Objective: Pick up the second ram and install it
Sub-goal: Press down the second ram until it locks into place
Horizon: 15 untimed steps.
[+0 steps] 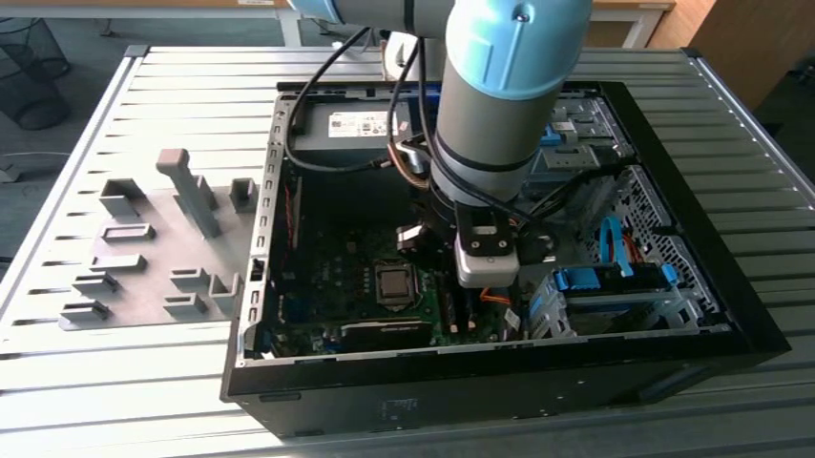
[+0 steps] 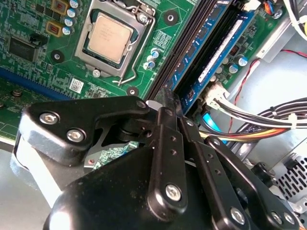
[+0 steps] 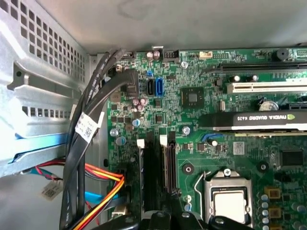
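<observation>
I find printed matter in several places, little of it legible to me. White lettering runs along the graphics card (image 3: 254,120). A white tag (image 3: 88,125) wraps a black cable (image 3: 76,163). A long white strip label (image 2: 218,55) lies on a seated memory stick (image 2: 225,36). A white sticker (image 1: 361,124) sits on the power supply (image 1: 319,129).

- Whole setup sits on a big table (image 1: 153,382) with a ribbed, slatted metal top, pale grey.
- Beyond its far edge there's grey floor (image 1: 76,38) and a black wire-mesh bin (image 1: 32,72) standing on it, well away from the jaws on the exterior view's left.
- Light wooden furniture (image 1: 751,38) in the far corner on the exterior view's right, plus a white-legged desk (image 1: 637,19) along the back.
- Soft, even light, no hard shadows on the slats.
</observation>
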{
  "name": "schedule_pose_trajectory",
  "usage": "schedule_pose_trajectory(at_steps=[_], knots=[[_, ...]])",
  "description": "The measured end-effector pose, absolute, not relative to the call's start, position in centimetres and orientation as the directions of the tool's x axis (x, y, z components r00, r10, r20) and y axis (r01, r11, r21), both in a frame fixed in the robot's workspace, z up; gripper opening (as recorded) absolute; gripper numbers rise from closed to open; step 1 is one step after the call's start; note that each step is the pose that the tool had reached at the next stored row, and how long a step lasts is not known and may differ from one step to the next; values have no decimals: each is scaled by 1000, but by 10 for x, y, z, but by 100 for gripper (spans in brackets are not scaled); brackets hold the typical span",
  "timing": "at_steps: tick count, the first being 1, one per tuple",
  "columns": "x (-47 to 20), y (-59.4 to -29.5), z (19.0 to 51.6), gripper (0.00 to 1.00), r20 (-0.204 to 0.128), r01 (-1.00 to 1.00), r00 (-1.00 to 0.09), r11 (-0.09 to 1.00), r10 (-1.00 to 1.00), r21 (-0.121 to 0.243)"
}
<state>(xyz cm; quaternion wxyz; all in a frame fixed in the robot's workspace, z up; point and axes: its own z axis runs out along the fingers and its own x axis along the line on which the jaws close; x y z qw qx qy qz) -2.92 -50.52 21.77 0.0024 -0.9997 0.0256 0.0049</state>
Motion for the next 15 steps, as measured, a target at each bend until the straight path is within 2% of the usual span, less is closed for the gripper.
schedule_pose_trajectory(at_steps=[6,15], knots=[[-29,-505,218,11,-10,-51,999,-999,-51,-4],[-29,-505,242,11,-10,-50,999,-999,-50,-10]])
